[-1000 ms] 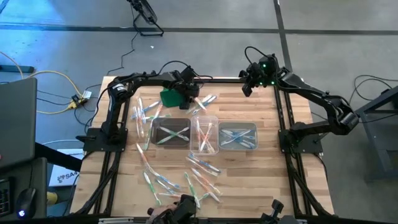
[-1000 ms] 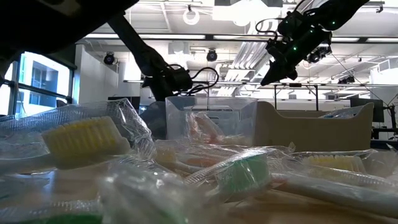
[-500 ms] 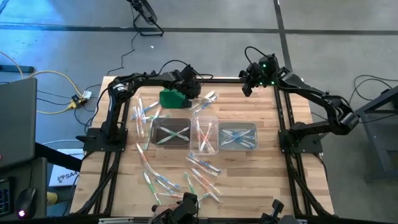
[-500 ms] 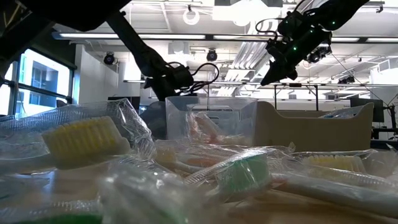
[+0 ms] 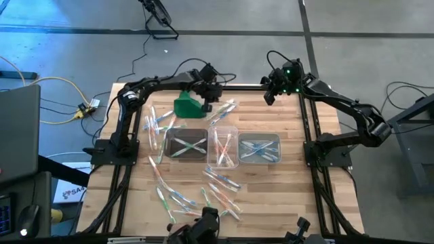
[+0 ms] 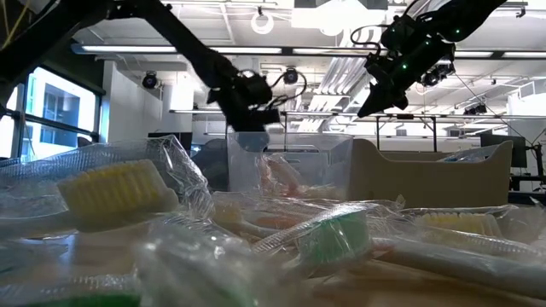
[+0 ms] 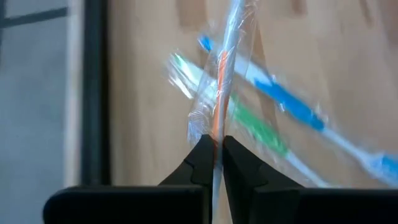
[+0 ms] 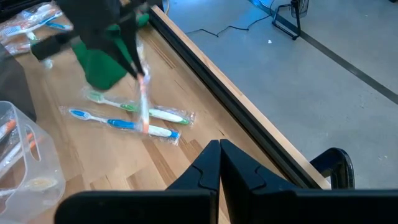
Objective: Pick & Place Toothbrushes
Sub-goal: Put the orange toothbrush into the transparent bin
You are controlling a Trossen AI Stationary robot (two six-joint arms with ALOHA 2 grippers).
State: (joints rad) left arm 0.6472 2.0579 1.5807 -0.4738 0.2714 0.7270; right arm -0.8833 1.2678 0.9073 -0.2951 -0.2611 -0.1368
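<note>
Toothbrushes in clear wrappers lie scattered over the wooden table [image 5: 285,176], most of them in a loose spread along its near edge [image 5: 203,196] and a few near the far left corner. The left gripper [image 7: 214,148] is above the far side of the table, its fingers clamped on one wrapped orange toothbrush [image 7: 222,81], which hangs from them clear of the wood. Directly below it, a blue toothbrush [image 8: 118,123] and a green toothbrush [image 8: 146,112] lie side by side on the table in their wrappers. A green cloth lump [image 5: 186,106] sits just beside the left gripper. Three tubs stand in a row across the middle of the table: the left tub [image 5: 186,144] holds crossed green brushes, the middle tub [image 5: 223,146] holds orange ones, and the right tub [image 5: 260,149] holds blue ones. The right gripper [image 8: 219,149] hangs above the far edge of the table, well apart from the left one, with its fingers pressed together on nothing.
</note>
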